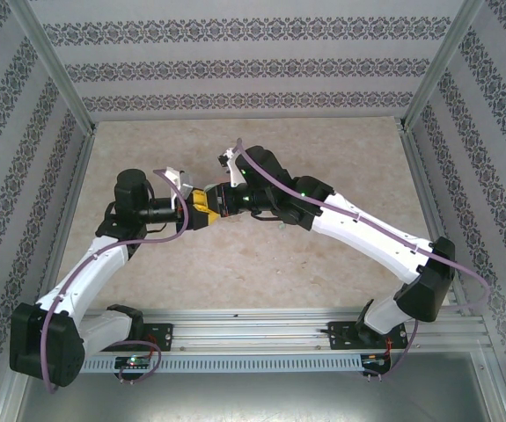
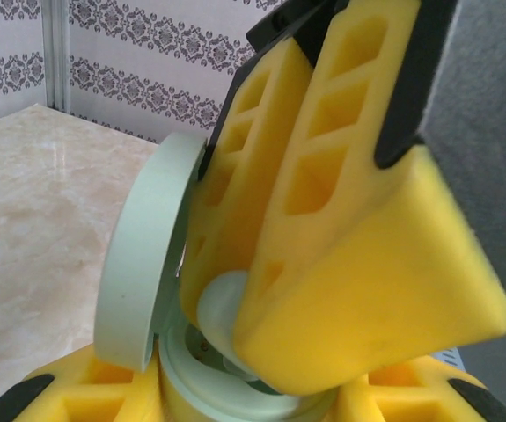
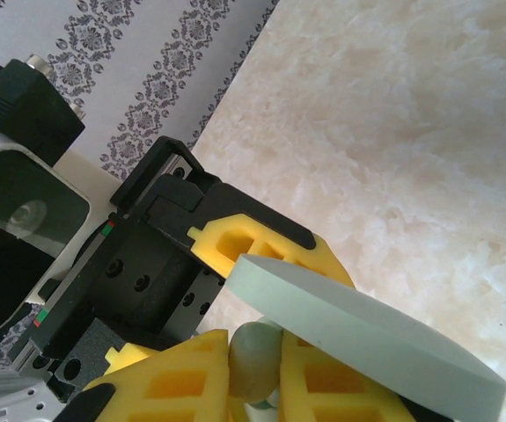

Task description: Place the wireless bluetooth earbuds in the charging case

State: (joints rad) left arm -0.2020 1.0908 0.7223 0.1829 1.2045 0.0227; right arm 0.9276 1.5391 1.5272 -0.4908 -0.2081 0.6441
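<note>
Over the open green case, a green earbud in right claw

The charging case is pale mint green, lid and base alike, and the earbud is a duller pale green. The left gripper and right gripper have bright yellow fingers on black mounts. The arms are white with black joints and mauve cables. The table is cream, marbled with beige; the walls are white with bands of dark damask
</note>
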